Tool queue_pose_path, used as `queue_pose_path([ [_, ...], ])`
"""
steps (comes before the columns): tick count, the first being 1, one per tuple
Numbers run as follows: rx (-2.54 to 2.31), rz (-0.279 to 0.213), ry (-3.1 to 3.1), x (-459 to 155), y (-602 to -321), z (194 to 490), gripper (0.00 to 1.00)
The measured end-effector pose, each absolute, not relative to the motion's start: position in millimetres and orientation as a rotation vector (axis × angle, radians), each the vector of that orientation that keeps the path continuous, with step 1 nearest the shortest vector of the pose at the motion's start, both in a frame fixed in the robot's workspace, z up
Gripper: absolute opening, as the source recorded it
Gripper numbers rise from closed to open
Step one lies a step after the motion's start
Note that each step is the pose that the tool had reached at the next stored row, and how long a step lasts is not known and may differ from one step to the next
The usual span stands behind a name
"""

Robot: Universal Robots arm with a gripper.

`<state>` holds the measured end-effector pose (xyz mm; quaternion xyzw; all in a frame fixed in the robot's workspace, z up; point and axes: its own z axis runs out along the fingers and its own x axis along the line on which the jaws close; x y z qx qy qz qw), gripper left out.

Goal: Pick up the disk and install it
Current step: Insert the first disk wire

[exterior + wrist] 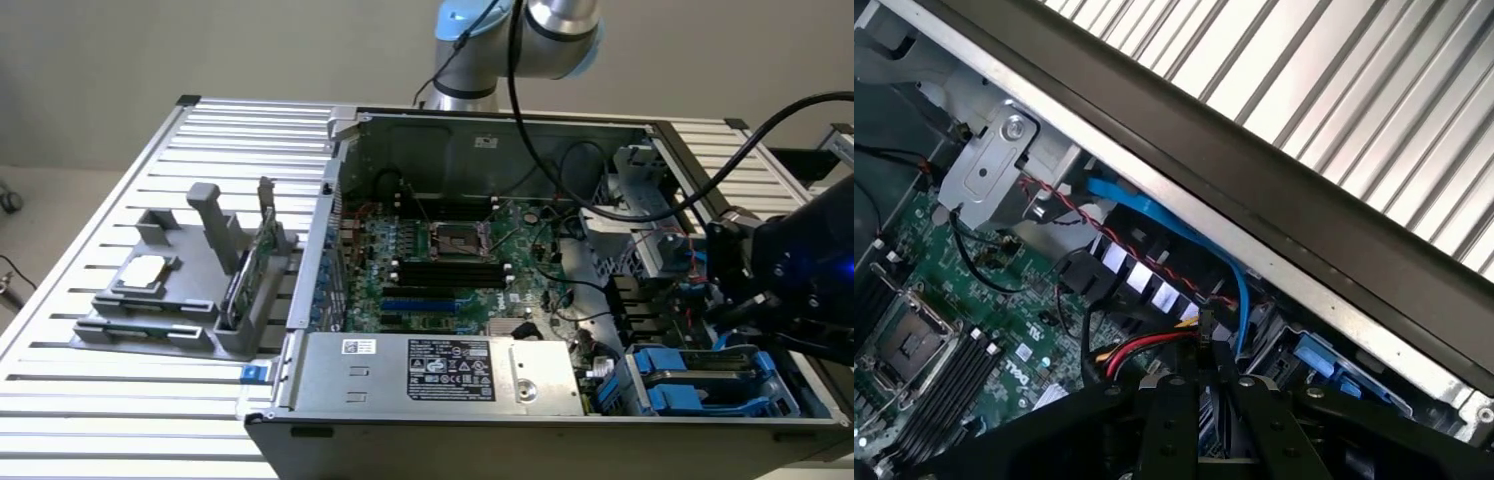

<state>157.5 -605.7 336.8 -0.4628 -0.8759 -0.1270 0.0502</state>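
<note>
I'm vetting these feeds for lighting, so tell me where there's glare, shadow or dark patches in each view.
Exterior view: soft, even light on the table; the inside of the case is shaded, yet the motherboard is lit well enough to make out; no strong glare. Wrist view: the table slats are very bright, almost washed out, while the gripper is near-black.

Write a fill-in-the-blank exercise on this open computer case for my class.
The small square silver chip lies on the exterior view's ___ of the open grey metal computer case.
The plastic drive carriers inside it are bright ___.
Its rectangular motherboard is ___.
Missing words: left, blue, green.
</note>
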Motion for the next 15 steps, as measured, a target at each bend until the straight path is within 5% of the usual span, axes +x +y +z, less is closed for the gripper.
queue_pose_path([
  [15,-1.490,-0.350,-2.574,157.3,-605.8,337.4,0.18],
])
